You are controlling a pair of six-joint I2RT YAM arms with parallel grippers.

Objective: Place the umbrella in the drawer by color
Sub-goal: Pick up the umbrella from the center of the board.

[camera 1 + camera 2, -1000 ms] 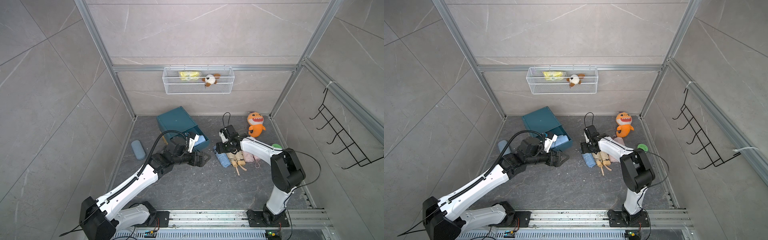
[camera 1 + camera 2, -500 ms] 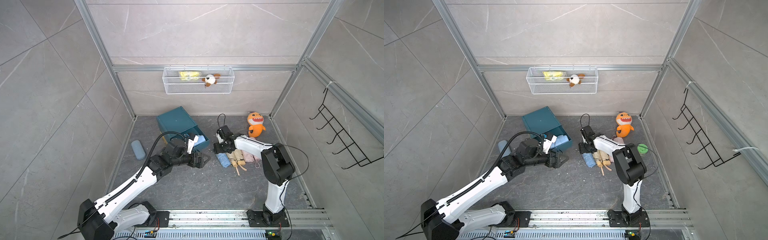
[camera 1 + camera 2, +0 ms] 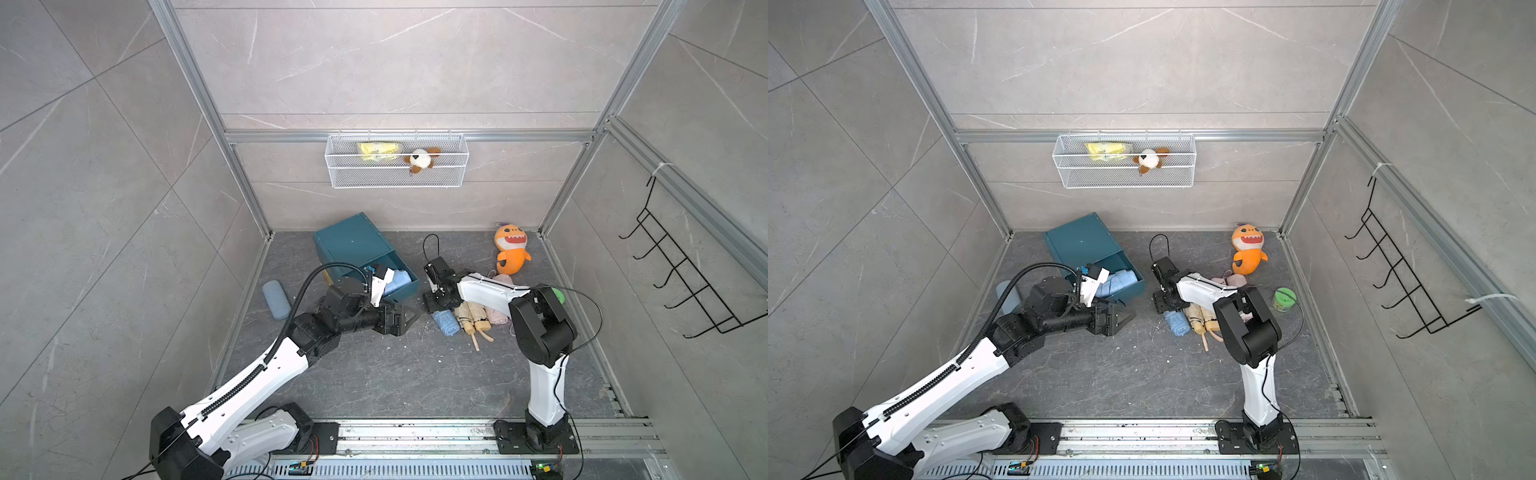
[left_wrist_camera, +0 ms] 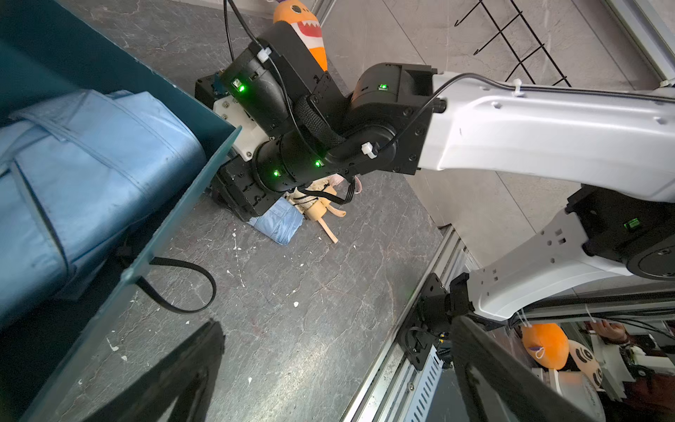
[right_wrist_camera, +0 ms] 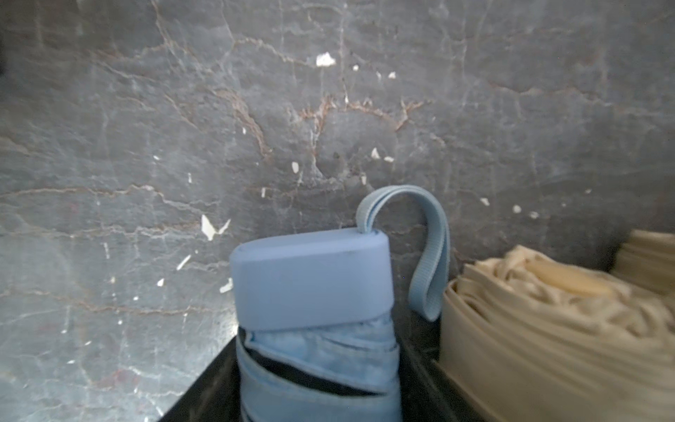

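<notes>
In a top view the left claw (image 3: pixel 409 320) is wide open and holds nothing, near the teal drawer (image 3: pixel 405 293). The right claw (image 3: pixel 436 307) sits low over the blue umbrella (image 3: pixel 445 324) on the floor (image 3: pixel 374 374). In the left wrist view that umbrella (image 4: pixel 279 221) lies near the drawer (image 4: pixel 182 204). In the right wrist view the umbrella (image 5: pixel 314 292) sits between black fingers (image 5: pixel 197 402); I cannot tell if they squeeze it.

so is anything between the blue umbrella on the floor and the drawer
The open left hand hangs between the umbrella and the drawer front. A second umbrella already lies inside. Nothing else visible.
</notes>
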